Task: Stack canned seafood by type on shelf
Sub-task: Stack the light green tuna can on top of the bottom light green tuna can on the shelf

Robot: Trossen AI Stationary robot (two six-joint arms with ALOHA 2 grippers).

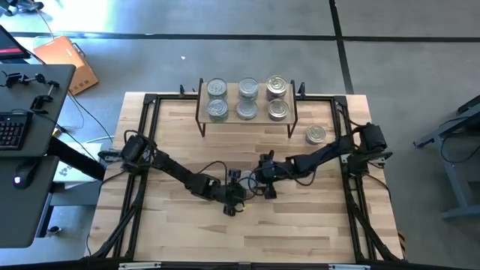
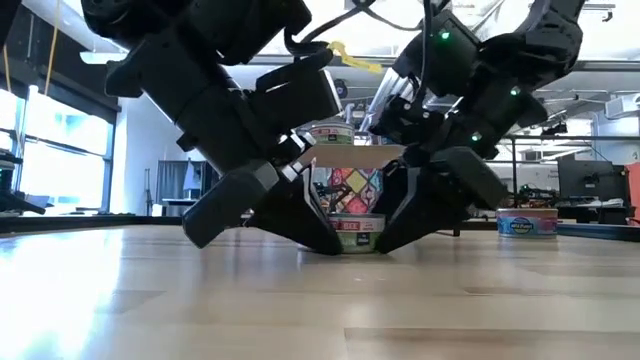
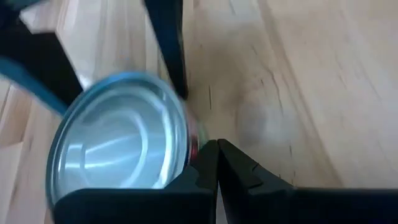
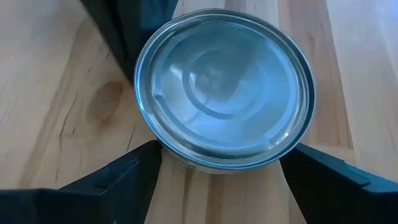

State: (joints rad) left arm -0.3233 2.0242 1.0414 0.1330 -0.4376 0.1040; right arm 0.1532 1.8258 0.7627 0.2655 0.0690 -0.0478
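Looking straight down on the table (image 1: 180, 232), we find both arms reaching in to meet near the middle of the slat top, in front of the shelf (image 1: 247, 118). The right gripper (image 4: 217, 171) sits over a silver-lidded tin (image 4: 224, 87); in its wrist view the two dark fingers (image 4: 118, 180) stand spread, one on either side of the tin's rim, and we cannot tell whether they press against the wall or only flank it. The left gripper (image 3: 216, 168) is just beside the same spot; its wrist view shows the jaws pressed together with nothing between them, the closed tips lying next to the edge of the tin (image 3: 121, 140) rather than around it. From table height, the tin (image 2: 355, 232) rests flat on the tabletop between the two grippers, its printed label facing the camera. The shelf stands at the far edge of the table on thin black legs and carries six tins (image 1: 247, 100) in three pairs across its board; we cannot tell from above how many are stacked under each. One more tin (image 1: 316, 135) with a gold-tinted lid lies on the tabletop just right of the shelf, well apart from both grippers; it also shows in the low view (image 2: 527, 223).
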